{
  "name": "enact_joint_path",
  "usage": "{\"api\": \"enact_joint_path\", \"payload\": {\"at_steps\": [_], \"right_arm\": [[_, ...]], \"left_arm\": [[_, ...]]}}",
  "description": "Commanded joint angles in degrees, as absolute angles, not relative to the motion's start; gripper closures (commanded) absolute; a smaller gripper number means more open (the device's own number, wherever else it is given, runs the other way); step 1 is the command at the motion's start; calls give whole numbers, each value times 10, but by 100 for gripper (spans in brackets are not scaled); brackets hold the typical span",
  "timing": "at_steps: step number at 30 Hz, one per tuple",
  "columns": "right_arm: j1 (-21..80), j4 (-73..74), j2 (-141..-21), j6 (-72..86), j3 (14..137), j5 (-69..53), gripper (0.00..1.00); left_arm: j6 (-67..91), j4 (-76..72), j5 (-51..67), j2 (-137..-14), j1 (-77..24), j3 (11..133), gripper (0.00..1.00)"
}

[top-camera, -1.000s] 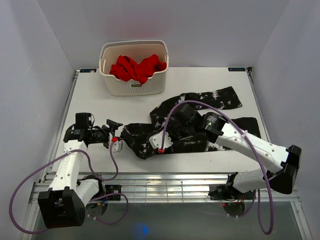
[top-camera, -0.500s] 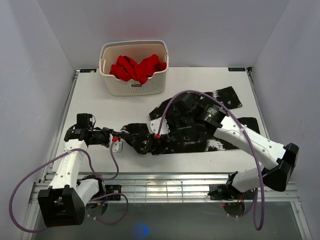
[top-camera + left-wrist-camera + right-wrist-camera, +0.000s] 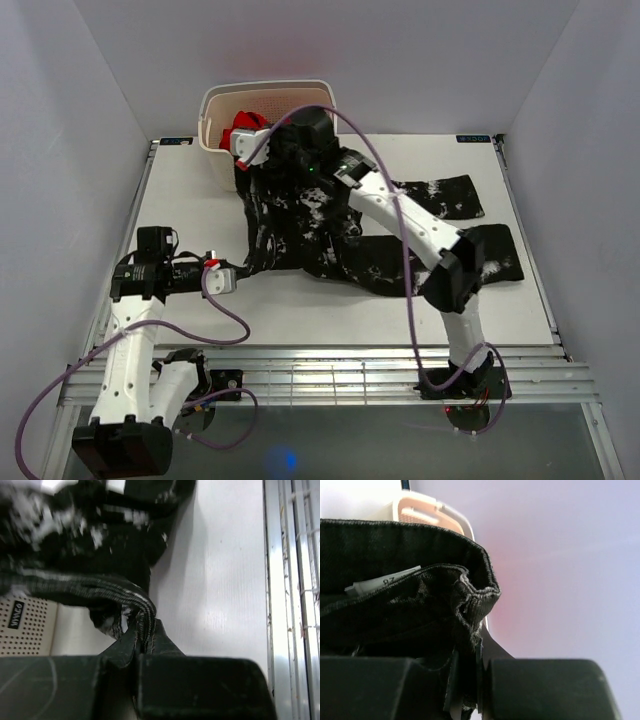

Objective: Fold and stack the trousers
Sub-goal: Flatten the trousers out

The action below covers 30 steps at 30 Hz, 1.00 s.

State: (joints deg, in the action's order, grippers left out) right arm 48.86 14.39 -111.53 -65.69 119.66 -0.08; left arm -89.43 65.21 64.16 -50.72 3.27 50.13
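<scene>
While both arms have a pinch on them, the trousers [image 3: 330, 225] show how limp they are. The right gripper [image 3: 477, 652] is up high, and its fingers [image 3: 497, 652] are pressed together on a stitched, folded edge, with a white label [image 3: 382, 582] sewn just beyond the tips. From there the cloth drops in a loose curtain. The left gripper [image 3: 145, 632] is raised too, but lower, its fingers squeezed tight on a ribbed, seamed band that bunches right at the fingertips. Between the two pinches the fabric sags. Past the right fingers, both legs trail off and lie flat on the table [image 3: 330, 315]. Behind the raised fingers stands the basket [image 3: 222, 108] with the red garment [image 3: 243, 125] in it.

I'd say this is soft, floppy stuff with no stiffness of its own. It looks fairly thick woven cloth, so it has some weight when lifted but nothing fragile. It doesn't look slippery either. The hemmed and seamed edges are the thickest parts and the sensible places to grip, as both pinches do now. A hold on the single layer mid-leg would likely just pull up a peak and wrinkle the rest. Holding two corners of the same edge, well apart, should let the weight pull it straight.
</scene>
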Motion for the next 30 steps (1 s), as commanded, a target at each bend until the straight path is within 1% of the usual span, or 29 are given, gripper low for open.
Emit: {"api": "enact_joint_path", "payload": {"at_steps": [1,3,5,7,8,9,10,11,12,14,15,17,18,19,20,21,22,23,24,25,26,27,28,29,30], "right_arm": [[504,0,-1228,-674,1278,9,92],[523,-35,-1277,-675,1285,6,92],[535,-91,-1295,-682,1263,6,92],[548,-138,-1317,-688,1239,-18,92],[554,-149,-1339,-687,1240,-11,92],[556,-152,-1353,-689,1246,-6,91],[556,-160,-1363,-689,1265,-3,86],[556,-171,-1370,-686,1270,30,79],[555,-180,-1376,-685,1273,46,57],[542,-163,-1364,-677,1272,82,32],[536,-150,-1331,-670,1263,94,17],[508,-108,-1281,-657,1196,113,13],[498,-94,-1214,-651,1161,115,11],[484,-79,-1180,-646,1126,115,9],[472,-58,-1145,-634,1066,111,7],[445,2,-1078,-627,1042,105,4],[432,50,-1049,-620,1022,98,10],[404,94,-1019,-608,999,81,10],[389,192,-969,-599,992,73,10],[371,250,-948,-589,991,59,10],[332,311,-908,-587,991,17,10],[310,416,-888,-595,983,-6,10],[282,457,-868,-602,968,-32,10],[227,497,-827,-619,949,-68,10],[200,531,-808,-663,899,-79,8]], "left_arm": [[-825,697,734,-461,31,537,100],[-788,698,750,-454,31,553,100],[-752,695,761,-454,31,566,100],[-699,685,775,-455,31,584,100],[-623,670,774,-455,31,590,100],[-577,647,771,-455,31,591,100],[-536,603,765,-455,31,590,100],[-493,579,757,-455,31,588,100],[-405,524,745,-456,31,578,100],[-355,493,704,-465,31,570,100],[-336,469,691,-469,31,567,100],[-297,460,658,-482,31,561,100],[-293,460,652,-496,31,560,100],[-287,460,648,-503,31,558,100],[-274,455,633,-508,32,555,100],[-260,448,623,-517,34,553,100],[-248,439,614,-520,34,548,100],[-227,434,593,-524,36,542,100],[-213,419,578,-526,39,539,100],[-203,414,564,-534,40,536,100],[-191,409,535,-538,42,533,100],[-188,403,521,-542,47,533,100],[-188,403,512,-550,51,532,100],[-202,405,506,-555,56,530,100],[-210,412,485,-561,62,528,100]]}}
